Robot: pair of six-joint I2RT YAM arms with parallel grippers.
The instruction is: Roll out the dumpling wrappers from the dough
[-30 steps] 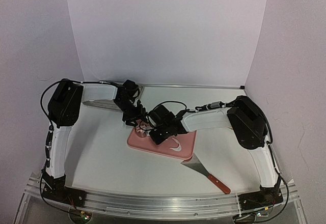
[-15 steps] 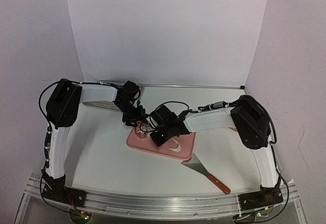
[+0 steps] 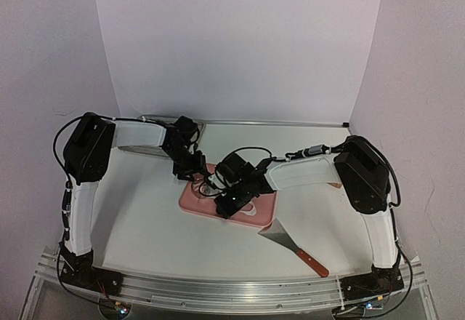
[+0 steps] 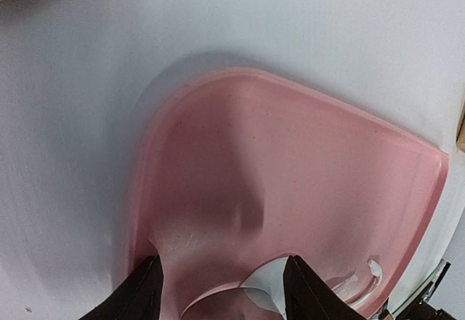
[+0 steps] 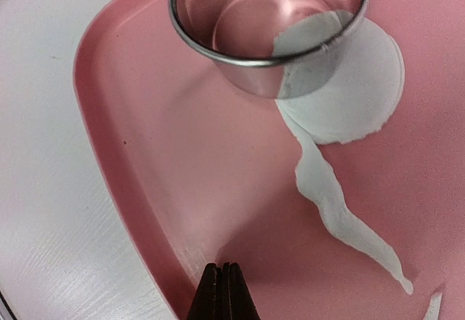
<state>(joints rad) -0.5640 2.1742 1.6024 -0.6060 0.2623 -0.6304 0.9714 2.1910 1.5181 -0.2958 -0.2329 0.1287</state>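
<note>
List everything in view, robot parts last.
tray: one, pink, table centre
ring cutter: one, silver metal, on the tray, overlapping the wrapper's edge
dumpling wrapper: one, white, on the tray, partly under the cutter
scrap strips: two, white, on the tray, one trailing from the wrapper
spatula: one, steel blade, reddish handle, near-right of the tray
metal pan: one, silver, back left, mostly hidden by the left arm
table: one, white
left gripper: black, open, at the ring cutter
right gripper: black, shut, empty, over the tray's edge
</note>
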